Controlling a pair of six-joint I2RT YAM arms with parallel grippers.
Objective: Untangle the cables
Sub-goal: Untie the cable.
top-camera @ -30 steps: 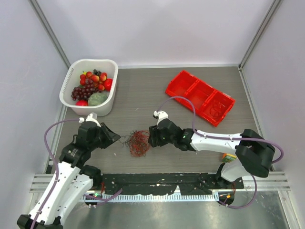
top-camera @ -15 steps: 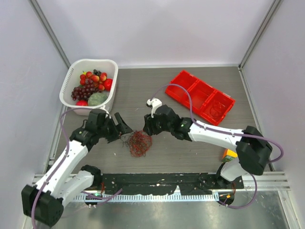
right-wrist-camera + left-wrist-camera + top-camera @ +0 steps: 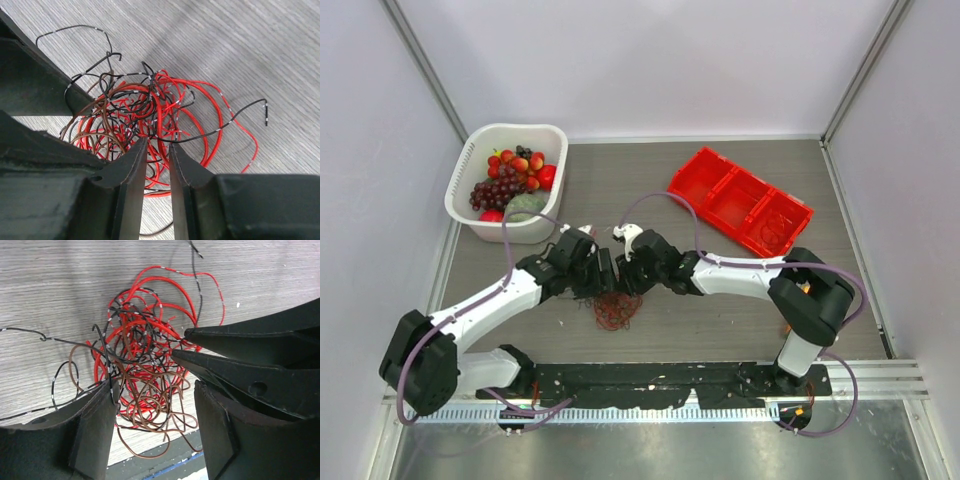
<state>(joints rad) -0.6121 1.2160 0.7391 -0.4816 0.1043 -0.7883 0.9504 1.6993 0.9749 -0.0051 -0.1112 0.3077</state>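
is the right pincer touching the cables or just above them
Touching. The right wrist view shows the right pincer tips pushed into the cables, with red strands lying against both fingers.

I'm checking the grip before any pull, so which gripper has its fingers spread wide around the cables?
The left gripper: its fingers stand wide apart astride the cables, while the right gripper holds them nearly together, with a narrow gap.

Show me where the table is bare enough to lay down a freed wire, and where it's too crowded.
Bare table: the far strip between the fruit basket and the red tray; also the near patch between the cable tangle and the base of the right arm. Crowded: the middle, where the left gripper and right gripper meet over the tangle.
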